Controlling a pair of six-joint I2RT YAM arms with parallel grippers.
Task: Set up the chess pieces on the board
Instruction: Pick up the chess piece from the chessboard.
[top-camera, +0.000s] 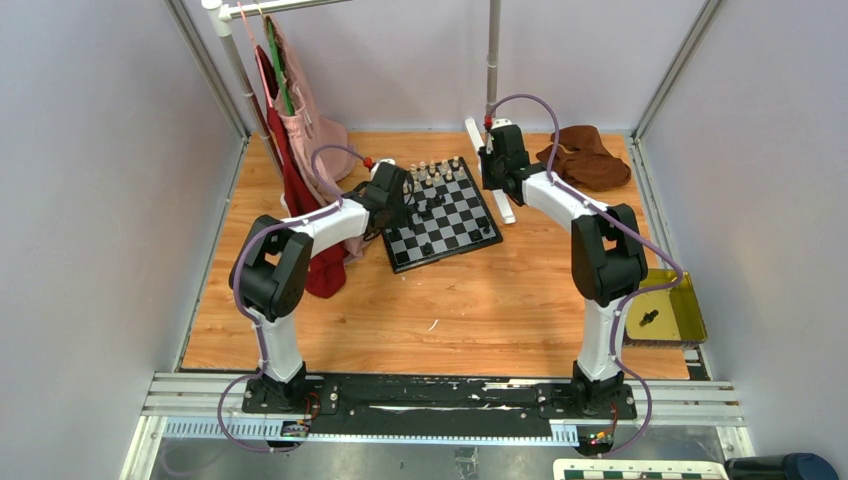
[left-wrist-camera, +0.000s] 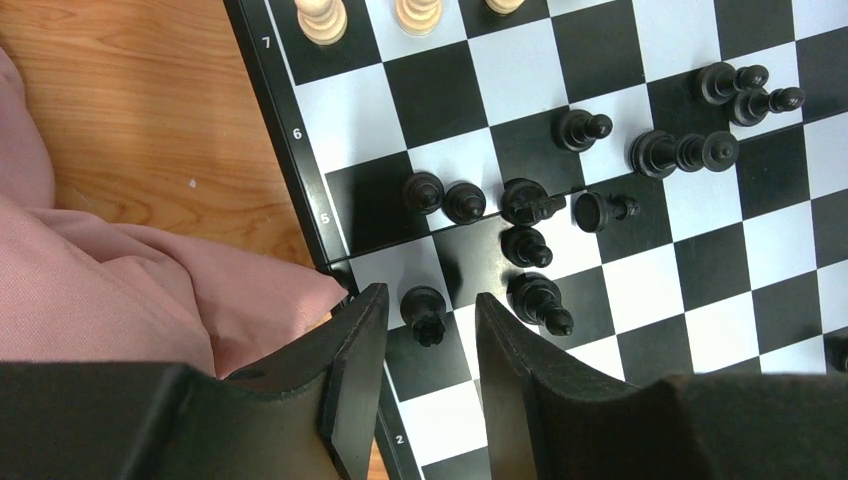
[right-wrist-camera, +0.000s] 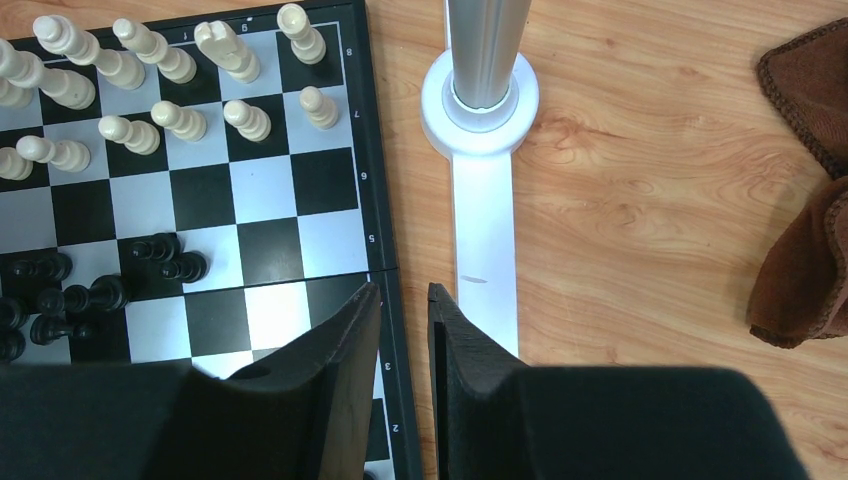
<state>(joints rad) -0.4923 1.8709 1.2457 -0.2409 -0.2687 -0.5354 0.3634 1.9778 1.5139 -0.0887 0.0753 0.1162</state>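
**Top view.** The board (top-camera: 455, 228) lies mid-table, turned at an angle. Cream pieces (top-camera: 436, 172) are lined up along its far edge, and black pieces (top-camera: 430, 207) are bunched near the middle. The left gripper (top-camera: 403, 203) is over the board's left side. The right gripper (top-camera: 493, 170) is at the far right corner.

**Left wrist.** The left gripper's fingers (left-wrist-camera: 352, 350) are spread, and one black piece (left-wrist-camera: 424, 312) stands between them, not yet pinched.
- Risk: a second black piece (left-wrist-camera: 540, 302) stands just beside the right finger. Closing or lifting could knock it into the cluster, where several pieces already lie tipped.
- Risk: the pink cloth (left-wrist-camera: 150, 300) touches the board's edge beside the left finger and could snag or drag.
- Writing: border numerals 7, 6, 5 and 2.

**Right wrist.** The fingers (right-wrist-camera: 350, 340) are nearly together with a narrow slit between them, holding nothing, above the board's border.
- Risk: swinging left low could hit the cream rows. The white pole base (right-wrist-camera: 484, 105) is just to the right.
- Writing: numerals 8, 7, 6, 5, 3 and 2. No brand seen.
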